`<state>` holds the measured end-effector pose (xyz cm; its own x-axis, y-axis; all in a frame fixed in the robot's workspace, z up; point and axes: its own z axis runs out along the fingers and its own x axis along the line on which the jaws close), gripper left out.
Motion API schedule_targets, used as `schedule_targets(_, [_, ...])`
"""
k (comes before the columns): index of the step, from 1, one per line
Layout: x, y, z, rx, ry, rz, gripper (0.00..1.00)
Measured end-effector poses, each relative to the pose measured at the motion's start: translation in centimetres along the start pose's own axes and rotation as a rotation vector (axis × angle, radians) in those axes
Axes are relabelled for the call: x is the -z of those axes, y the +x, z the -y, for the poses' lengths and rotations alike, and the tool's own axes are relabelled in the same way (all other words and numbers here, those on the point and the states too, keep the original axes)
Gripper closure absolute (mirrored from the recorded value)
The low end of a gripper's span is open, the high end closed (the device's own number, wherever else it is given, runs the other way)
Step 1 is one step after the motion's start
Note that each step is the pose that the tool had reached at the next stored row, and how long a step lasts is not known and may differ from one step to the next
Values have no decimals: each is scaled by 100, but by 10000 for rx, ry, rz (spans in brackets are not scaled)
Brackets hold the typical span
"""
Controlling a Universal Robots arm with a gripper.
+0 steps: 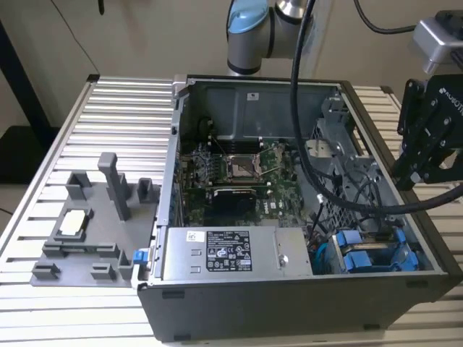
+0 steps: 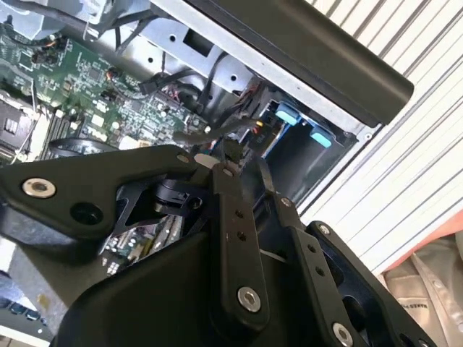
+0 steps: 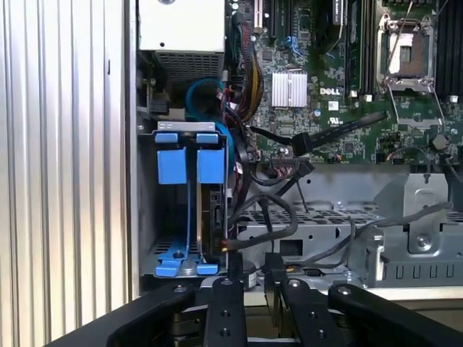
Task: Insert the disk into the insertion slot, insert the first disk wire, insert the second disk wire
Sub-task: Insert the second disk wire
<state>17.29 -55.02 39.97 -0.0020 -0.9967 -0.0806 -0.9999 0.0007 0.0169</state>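
Note:
The disk (image 3: 215,217) stands on edge in the insertion slot (image 3: 148,217), the grey cage at the case's corner, with its blue carrier tab (image 3: 210,165) beside a second blue tab (image 3: 167,166). In the exterior view the blue carriers (image 1: 365,254) sit low on the exterior view's right. A black wire (image 3: 264,235) ends at a connector against the disk's edge. Another black plug (image 3: 301,142) hangs loose over the motherboard. My gripper (image 3: 253,271) hovers above the case wall near the cage, narrowly open with nothing between its fingers (image 2: 230,170). It hangs over the case's edge at the exterior view's right (image 1: 414,173).
A silver power supply (image 1: 231,253) with a sticker lies beside the cage. The green motherboard (image 1: 239,173) fills the case floor, with thick black cables (image 1: 325,202) draped across it. A grey fixture plate (image 1: 87,231) rests on the ribbed table at the exterior view's left.

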Motion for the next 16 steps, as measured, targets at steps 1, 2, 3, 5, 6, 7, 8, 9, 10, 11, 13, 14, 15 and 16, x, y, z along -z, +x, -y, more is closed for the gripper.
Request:
schedule_targets(1, [-3,-35,0,0,0,0,73])
schedule_targets(2, [-6,-67,-1,0,0,-1,73])
schedule_targets(3, [-9,-97,-4,-1,0,-1,73])
schedule_targets(5, [-15,-150,-9,-4,0,-1,73])
schedule_targets(6, [-17,-171,-14,-6,1,-1,73])
schedule_targets(7, [-20,-183,-20,-6,1,-1,73])
schedule_targets(8, [-22,-185,-28,-5,1,1,73])
schedule_targets(9, [-23,-185,-45,-5,1,0,73])
schedule_targets(10, [-24,-185,-74,-5,0,0,73])
schedule_targets(11, [-26,-185,-109,-6,1,0,73])
schedule_targets(13, [-30,-185,-183,-6,3,0,73])
schedule_targets(14, [-32,-186,-221,-5,5,0,73])
schedule_targets(15, [-34,-187,-259,-5,6,0,73])
schedule_targets(16, [-36,-187,-297,-6,8,-1,73])
